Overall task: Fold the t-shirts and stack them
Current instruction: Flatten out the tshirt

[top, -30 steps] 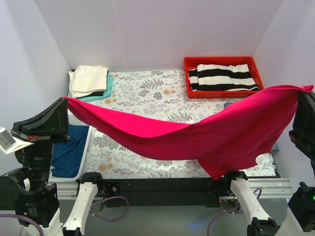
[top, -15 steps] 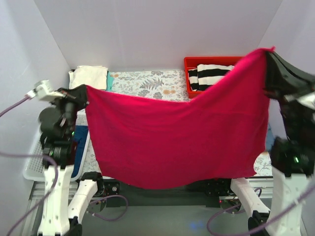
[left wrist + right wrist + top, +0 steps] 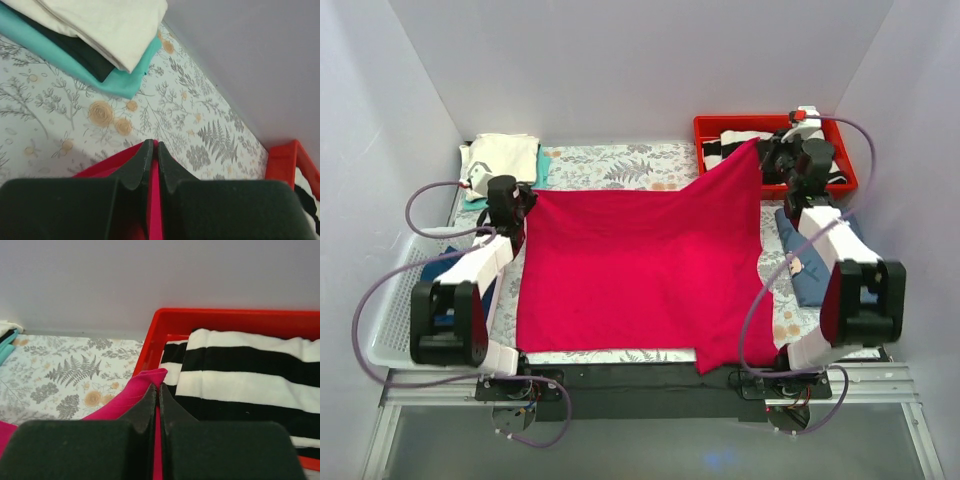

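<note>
Left of the red tray (image 3: 750, 119), across the flowered table (image 3: 620, 165): items by size, for your check.

1. Crimson t-shirt (image 3: 640, 270). Spread nearly flat from the tray's left side toward the far-left stack. Plain, soft, few creases. Its far-right corner rises in a peak against the tray's near-left corner. Its near-right corner droops past the table's front edge, well away from the tray.

2. Blue t-shirt (image 3: 810, 280). Lies just on the near side of the tray, partly under the right arm. Whether it touches the crimson hem or only lies beside it, you cannot tell.

3. Folded stack (image 3: 503, 160). Cream over black over teal, well left of the tray.

4. Right gripper (image 3: 157, 386): clamped on the crimson corner at the tray's rim. Left gripper (image 3: 152, 143): pinched tight on the opposite far corner, near the stack.

Hazards, as judged: release here and the peaked corner may drape onto the tray's rim. The overhanging corner's weight may drag the cloth forward. Uneven lowering would set a diagonal crease into your first fold.
</note>
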You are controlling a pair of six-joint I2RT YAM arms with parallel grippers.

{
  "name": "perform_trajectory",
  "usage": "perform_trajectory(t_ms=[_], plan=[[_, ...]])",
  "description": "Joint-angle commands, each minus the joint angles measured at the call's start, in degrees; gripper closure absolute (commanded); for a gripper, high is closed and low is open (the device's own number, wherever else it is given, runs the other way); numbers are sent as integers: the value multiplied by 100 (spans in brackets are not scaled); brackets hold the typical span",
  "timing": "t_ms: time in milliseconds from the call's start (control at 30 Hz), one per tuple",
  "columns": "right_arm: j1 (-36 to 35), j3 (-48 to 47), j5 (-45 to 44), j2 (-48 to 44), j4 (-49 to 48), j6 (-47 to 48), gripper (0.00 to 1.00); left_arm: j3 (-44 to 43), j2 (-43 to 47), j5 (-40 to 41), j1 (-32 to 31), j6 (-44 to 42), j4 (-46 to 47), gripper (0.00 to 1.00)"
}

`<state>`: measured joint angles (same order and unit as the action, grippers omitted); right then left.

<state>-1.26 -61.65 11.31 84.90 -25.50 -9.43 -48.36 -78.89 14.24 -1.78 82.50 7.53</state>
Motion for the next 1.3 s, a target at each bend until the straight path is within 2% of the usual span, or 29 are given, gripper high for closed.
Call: perform_trajectory(t_ms=[0,100,133,200,267,400,767,933,1267], plan=[[-50,-505,-173,760,-1159,-199,99,-77,-722,404,55,451,1670,100],[-68,-1059,-85,1508,-1098,-331,99,-138,-1644,28,64,688,2839,100],[-59,-1347,-68,1660,-976,-366,99,-617,-2326,-235,90,628,3033,100],[-68,-1612,2,2010,-826,-384,99,-1234,-2910,-596,99,609,2711,100],[-68,-1832,29,2144,-703,-375,99,-1657,-3524,-1053,143,662,2936,100],[-59,-2079,90,2320,-501,-358,99,-2300,-4098,-1257,161,820,2544,100],[-41,-1930,152,1890,26,-542,99,-2547,-3405,-827,169,504,1647,100],[-6,-1544,91,1547,316,-577,99,-2389,-2949,-607,169,311,1199,100],[55,-1139,222,871,1230,-613,99,-2292,-2500,-694,169,188,241,100]])
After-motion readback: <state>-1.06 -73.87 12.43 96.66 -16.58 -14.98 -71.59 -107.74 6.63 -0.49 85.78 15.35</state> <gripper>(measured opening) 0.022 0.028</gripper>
